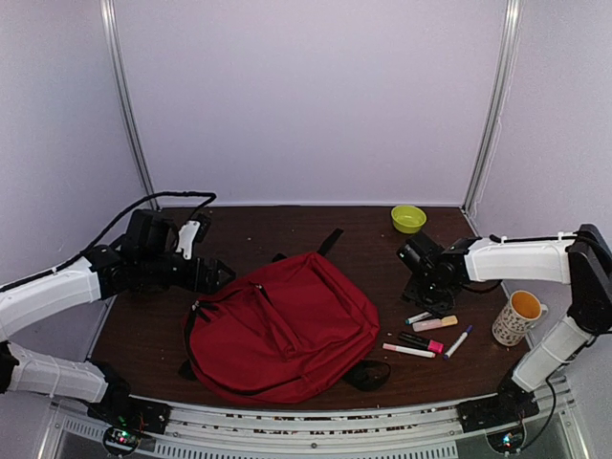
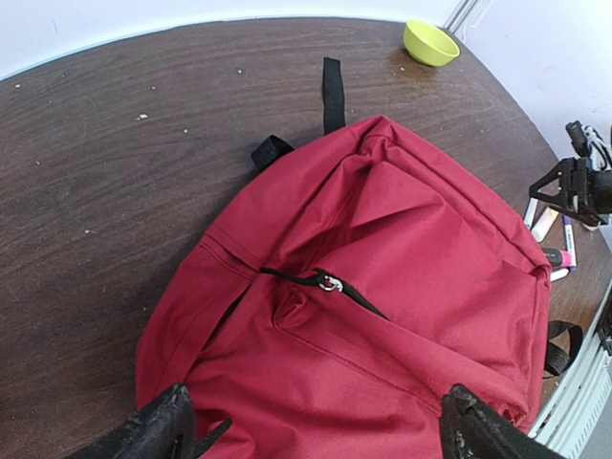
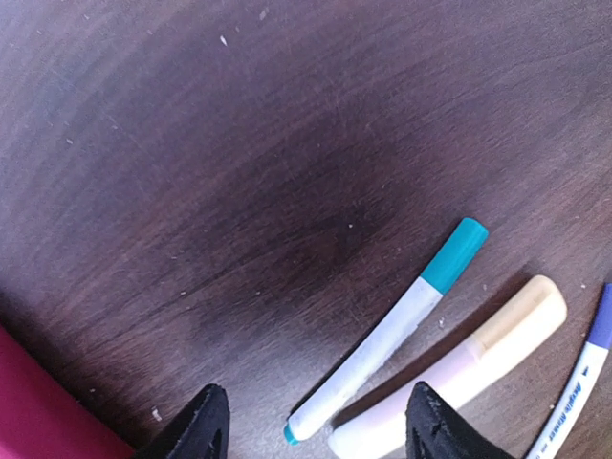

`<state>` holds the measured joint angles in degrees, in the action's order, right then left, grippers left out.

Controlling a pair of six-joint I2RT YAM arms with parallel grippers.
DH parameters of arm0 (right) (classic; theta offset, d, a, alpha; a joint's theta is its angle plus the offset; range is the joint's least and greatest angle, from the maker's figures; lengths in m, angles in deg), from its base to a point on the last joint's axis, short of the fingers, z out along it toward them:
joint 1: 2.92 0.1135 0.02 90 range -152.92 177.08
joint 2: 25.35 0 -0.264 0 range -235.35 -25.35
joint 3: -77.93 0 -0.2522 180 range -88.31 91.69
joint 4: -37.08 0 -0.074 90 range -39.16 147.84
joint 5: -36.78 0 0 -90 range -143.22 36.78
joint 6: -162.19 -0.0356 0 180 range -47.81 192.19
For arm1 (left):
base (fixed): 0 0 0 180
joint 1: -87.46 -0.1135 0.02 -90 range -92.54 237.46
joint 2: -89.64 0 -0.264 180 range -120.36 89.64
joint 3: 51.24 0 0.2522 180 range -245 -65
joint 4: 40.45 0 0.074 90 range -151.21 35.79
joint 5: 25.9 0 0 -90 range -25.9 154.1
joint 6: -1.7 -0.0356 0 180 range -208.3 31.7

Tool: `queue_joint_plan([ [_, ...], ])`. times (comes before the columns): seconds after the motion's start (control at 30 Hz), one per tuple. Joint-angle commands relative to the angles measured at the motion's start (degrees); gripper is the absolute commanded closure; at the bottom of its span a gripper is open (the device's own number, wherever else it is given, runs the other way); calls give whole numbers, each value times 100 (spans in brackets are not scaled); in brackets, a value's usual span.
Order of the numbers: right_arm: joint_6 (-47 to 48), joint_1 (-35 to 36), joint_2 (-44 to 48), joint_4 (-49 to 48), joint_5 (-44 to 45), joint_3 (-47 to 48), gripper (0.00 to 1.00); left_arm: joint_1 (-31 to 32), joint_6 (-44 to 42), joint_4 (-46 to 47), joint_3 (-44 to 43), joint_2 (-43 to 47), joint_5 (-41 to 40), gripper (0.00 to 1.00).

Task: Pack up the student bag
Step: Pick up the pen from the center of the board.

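Student bag (image 1: 287, 330), a large dark-red soft fabric backpack with black straps, lies flat in the middle of the dark brown wooden tabletop (image 1: 249, 234), its bottom hem close to the near edge and its black top loop pointing at the back wall. A black zip with a metal pull (image 2: 328, 281) runs across its front; what the bag holds cannot be told. A small yellow-green bowl (image 1: 408, 218) sits near the far right corner, well apart from the bag. A white patterned mug with an orange inside (image 1: 519, 318) stands near the right edge; its contents cannot be told. Between bag and mug lie loose pens: a white marker with a teal cap (image 3: 382, 335), a cream highlighter (image 3: 459, 368) just beside it, a white pen with a purple cap (image 3: 583, 382), a black marker with a pink cap (image 1: 421, 341) and a white pen with a pink tip (image 1: 408, 351). The left tool (image 2: 316, 435) is spread wide above the bag's left side, gripping nothing. The right tool (image 3: 320, 426) is spread low over the tabletop, the teal-capped marker's white end between its fingers, not pinched. Bare wood lies behind and left of the bag.
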<state>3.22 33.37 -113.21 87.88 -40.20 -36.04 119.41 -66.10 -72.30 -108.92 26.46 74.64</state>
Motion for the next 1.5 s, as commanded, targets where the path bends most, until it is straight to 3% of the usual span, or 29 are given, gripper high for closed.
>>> queue_joint_plan([
  [0.0, -15, -130, -317, -321, -229, -128, 38, 22, 13, 148, 70, 137, 119, 10],
  [0.53, 75, -219, -710, -578, -335, -292, 58, 14, -31, 104, 112, 209, 38, 11],
  [0.77, 313, -198, -772, -669, -500, -240, 78, 19, -31, 130, 129, 187, -18, 12],
  [0.97, 599, -48, -938, -612, -522, -56, 86, 22, -31, 130, 129, 193, -52, 13],
  [1.13, 922, 14, -1015, -767, -630, 20, 100, 19, -22, 122, 171, 233, -74, 14],
  [1.47, 1665, 109, -696, -866, -560, 260, 100, 16, -22, 87, 191, 275, -81, 17],
])
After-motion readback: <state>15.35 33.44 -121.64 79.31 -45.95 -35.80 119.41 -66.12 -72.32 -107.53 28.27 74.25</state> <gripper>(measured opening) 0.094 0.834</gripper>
